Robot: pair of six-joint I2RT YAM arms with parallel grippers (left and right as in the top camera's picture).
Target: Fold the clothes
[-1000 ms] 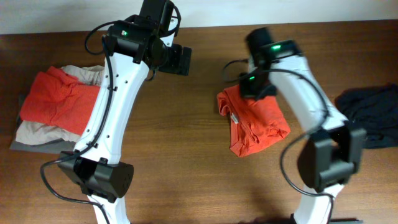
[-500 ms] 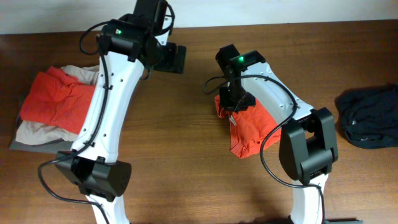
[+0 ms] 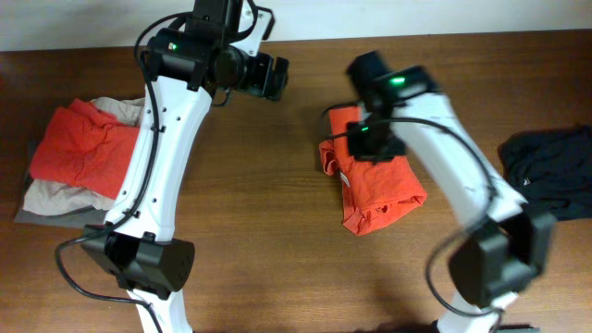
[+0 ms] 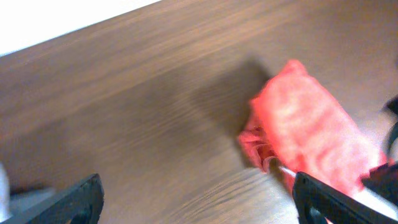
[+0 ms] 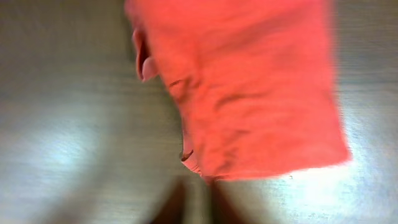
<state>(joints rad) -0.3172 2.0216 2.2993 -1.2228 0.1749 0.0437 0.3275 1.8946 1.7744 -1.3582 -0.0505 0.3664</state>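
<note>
Overhead first: where do we find the T-shirt (image 3: 381, 190)?

We see it folded into an orange-red bundle right of centre on the brown surface (image 3: 259, 213), with the right arm (image 3: 453, 148) crossing above its upper end. The right jaws hang over that end. We cannot tell whether they touch the cloth or how wide they stand. The left jaws are at the top centre, above bare wood, well apart from the bundle.

And the other clothes?

We see a pile (image 3: 83, 153) at the left edge, orange-red on beige on grey. A dark garment (image 3: 546, 171) lies at the far right edge.

Left wrist view?

We see two black fingertips (image 4: 78, 199) in the bottom corners, spread wide with only wood between them. The left jaws stand fully apart and hold nothing. The T-shirt (image 4: 311, 127) sits right of centre, blurred.

Right wrist view?

We get blur throughout. The T-shirt (image 5: 249, 81) fills the upper right, and its lower edge ends just above a dark shape (image 5: 186, 202) at the bottom centre. From this we cannot tell whether the right jaws are closed or gripping anything.
</note>
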